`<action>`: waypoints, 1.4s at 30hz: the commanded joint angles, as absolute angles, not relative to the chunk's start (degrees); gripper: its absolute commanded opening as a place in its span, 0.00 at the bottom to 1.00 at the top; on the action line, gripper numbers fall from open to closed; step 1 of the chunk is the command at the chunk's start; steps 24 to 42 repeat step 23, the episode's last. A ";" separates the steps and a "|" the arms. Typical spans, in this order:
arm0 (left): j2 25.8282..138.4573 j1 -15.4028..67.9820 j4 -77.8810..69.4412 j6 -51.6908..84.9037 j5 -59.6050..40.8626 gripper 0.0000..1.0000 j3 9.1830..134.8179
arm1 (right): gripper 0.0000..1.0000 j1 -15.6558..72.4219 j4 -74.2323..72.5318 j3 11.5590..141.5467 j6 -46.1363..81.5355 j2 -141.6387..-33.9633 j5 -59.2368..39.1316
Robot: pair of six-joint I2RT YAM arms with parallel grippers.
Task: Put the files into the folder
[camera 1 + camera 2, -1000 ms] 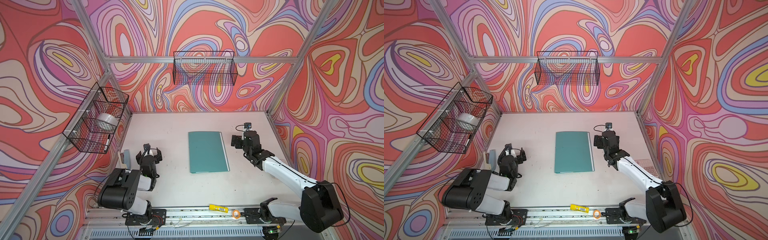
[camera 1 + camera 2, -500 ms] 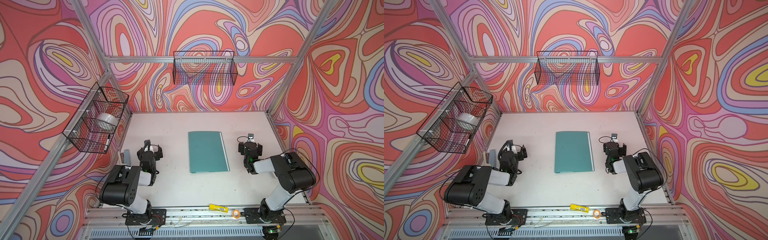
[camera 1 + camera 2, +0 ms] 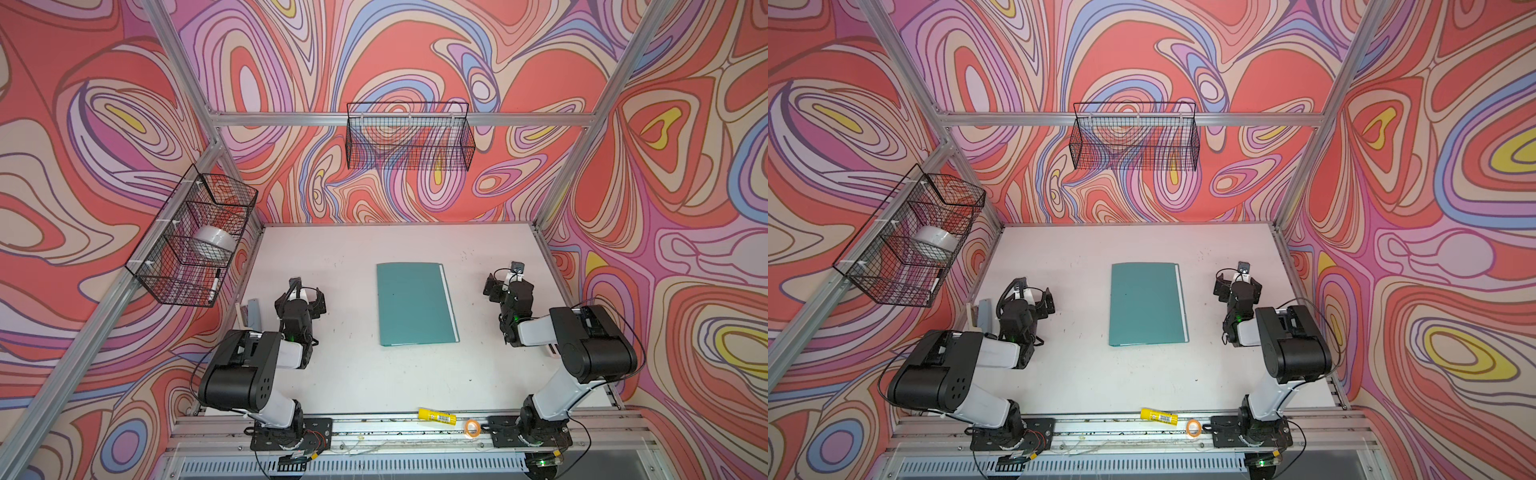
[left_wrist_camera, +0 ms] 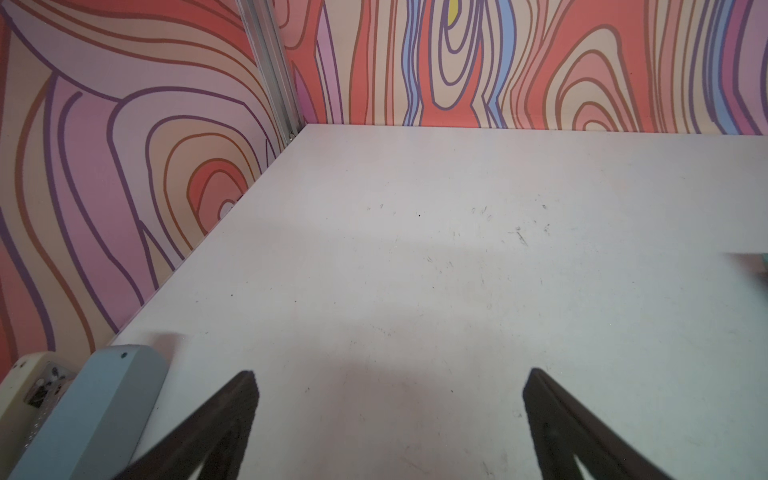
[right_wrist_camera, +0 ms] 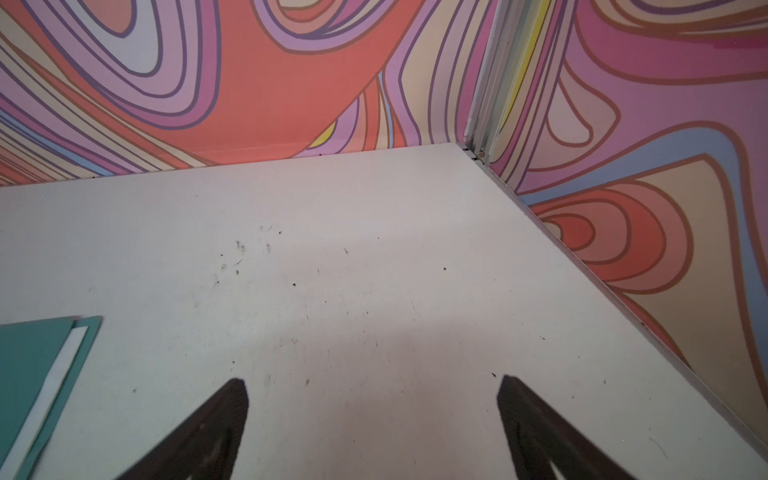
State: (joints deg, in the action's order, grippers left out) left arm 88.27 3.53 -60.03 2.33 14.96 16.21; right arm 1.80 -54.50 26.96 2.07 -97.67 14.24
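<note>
Nearest us, our left pincer [image 4: 390,374] and right pincer [image 5: 374,380] sit wide apart and hold nothing, low over the white bench [image 3: 374,374]. Between them lies the closed thin teal-green rectangular folder [image 3: 415,307]. We see white paper sheets [image 5: 58,374] peeking along its right edge.

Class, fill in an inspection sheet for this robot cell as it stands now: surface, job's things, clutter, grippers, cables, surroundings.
Surface: white table, scuffed with small dark marks.
Job's things: teal folder lies closed, flat, mid-table; a white strip, apparently the files, shows along its right edge.
Clutter: yellow glue stick and orange tape ring on the front rail; grey-blue block by the left wall.
Grippers: left gripper and right gripper open, holding nothing, flanking the folder.
Cables: black cable curls beside the left wrist.
Surroundings: patterned walls; side wire basket holds a white roll and a marker.
</note>
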 commanded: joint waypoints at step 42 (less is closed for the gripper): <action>88.79 3.25 -52.93 1.58 13.12 1.00 20.96 | 0.99 1.58 -55.87 26.55 2.42 -98.35 12.49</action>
